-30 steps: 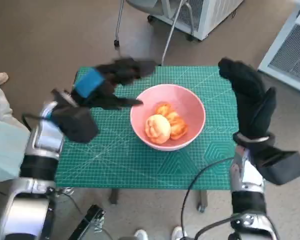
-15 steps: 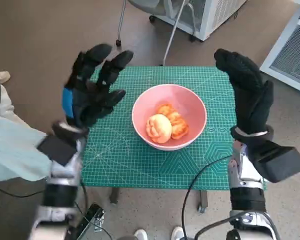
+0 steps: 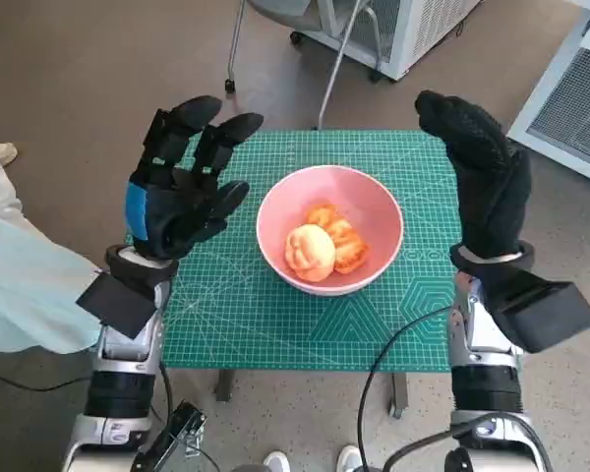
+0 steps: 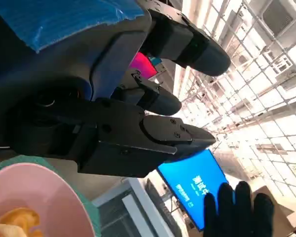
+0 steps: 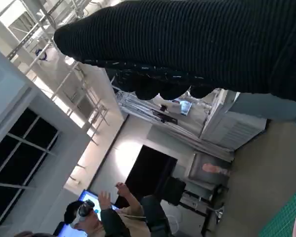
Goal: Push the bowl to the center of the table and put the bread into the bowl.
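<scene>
A pink bowl [image 3: 374,208] sits near the middle of the green mat [image 3: 275,310], and orange-yellow bread [image 3: 324,246] lies inside it. The left hand [image 3: 182,192] is raised left of the bowl, fingers spread and empty, apart from the rim. The right hand [image 3: 482,177] is raised right of the bowl, fingers straight up, holding nothing. In the left wrist view the bowl's rim [image 4: 64,192] and bread [image 4: 17,219] show below the left hand [image 4: 89,98], and the gloved right hand [image 4: 237,210] appears far off. The right hand [image 5: 187,49] spans the right wrist view.
The small table [image 3: 425,362] ends close on all sides, with floor around it. Chair legs [image 3: 329,74] and a white cabinet [image 3: 413,29] stand behind it, another white unit [image 3: 575,93] at right. A person's pale clothing [image 3: 20,285] is at left. A person [image 5: 106,217] shows distantly.
The left hand has swung back from the bowl's rim and risen upright with its fingers spread. The right hand has stayed raised. Bowl and bread have not moved.
</scene>
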